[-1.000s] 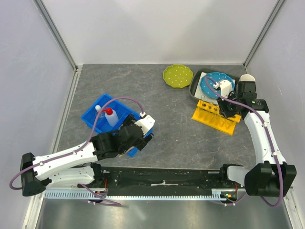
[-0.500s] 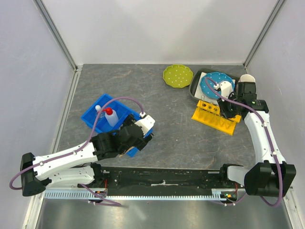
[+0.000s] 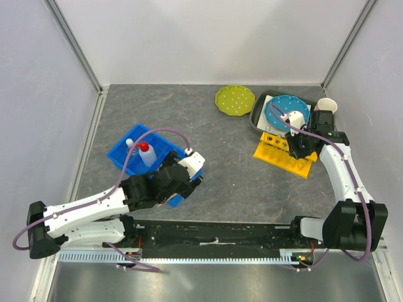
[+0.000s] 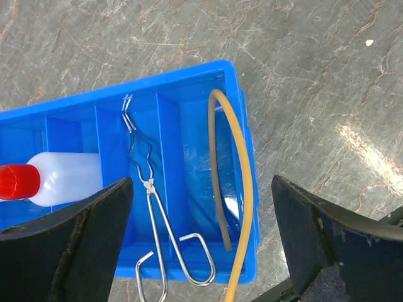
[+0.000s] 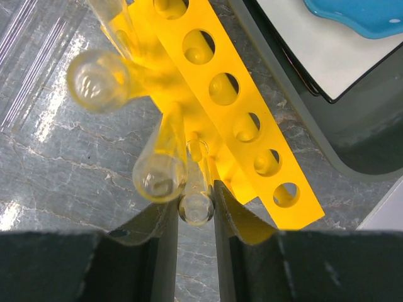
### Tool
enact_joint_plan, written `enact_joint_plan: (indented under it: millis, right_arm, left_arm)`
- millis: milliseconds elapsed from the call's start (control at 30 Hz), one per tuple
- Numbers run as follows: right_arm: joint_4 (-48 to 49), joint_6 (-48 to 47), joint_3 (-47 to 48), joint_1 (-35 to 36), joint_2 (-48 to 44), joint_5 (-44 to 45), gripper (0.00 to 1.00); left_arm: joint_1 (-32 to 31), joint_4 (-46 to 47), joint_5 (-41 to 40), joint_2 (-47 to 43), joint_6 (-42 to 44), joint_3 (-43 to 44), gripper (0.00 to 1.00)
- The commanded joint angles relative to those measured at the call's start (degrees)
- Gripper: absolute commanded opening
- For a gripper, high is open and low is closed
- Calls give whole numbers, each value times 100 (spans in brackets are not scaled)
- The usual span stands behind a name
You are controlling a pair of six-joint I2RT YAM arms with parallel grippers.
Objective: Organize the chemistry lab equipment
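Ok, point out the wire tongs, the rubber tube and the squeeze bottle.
metal wire tongs [image 4: 149, 184], left wrist view, on the pivot.
tan rubber tube [image 4: 215, 163], left wrist view, on its straight run.
squeeze bottle [image 4: 63, 179], left wrist view, on the clear body.

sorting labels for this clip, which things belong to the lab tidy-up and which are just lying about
Job: clear squeeze bottle with red cap; metal wire tongs; tan rubber tube; thin clear glass tubes.
Lying about: green dotted plate; blue dotted plate; pale cup.
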Motion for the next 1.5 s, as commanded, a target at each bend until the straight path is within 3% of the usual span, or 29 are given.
enact_joint_plan:
  millis: [0,567,867,1067,1200,1367,1467]
  right_arm:
    - [374,50,-66,-50,127,-68,20]
    - [577,59,-286,-191,136,-472,42]
    - [419,-64,-330,-463,-539,-578,60]
    - [120,-108,-225,-683,-1233,-745,67]
    - [102,-29,-207,-736,-1691,-990,75]
    - [146,313,-303,-727,-2245,-2421,98]
    - [470,743,-540,-727,-2342,-3142,98]
  left_arm:
    - [-44,17,-2,35,165,-32,97]
    - [-18,430,270,-553,-28,-137,100]
    - [316,878,1946,-800,-1134,-173,98]
    - [351,1318,2545,7,-1874,231,96]
    - [456,1476,2941,1042,-2199,732,94]
    - [641,1441,3293,2239,-2586,1567,88]
    - [746,1354,3381,2978,-2814,2015,85]
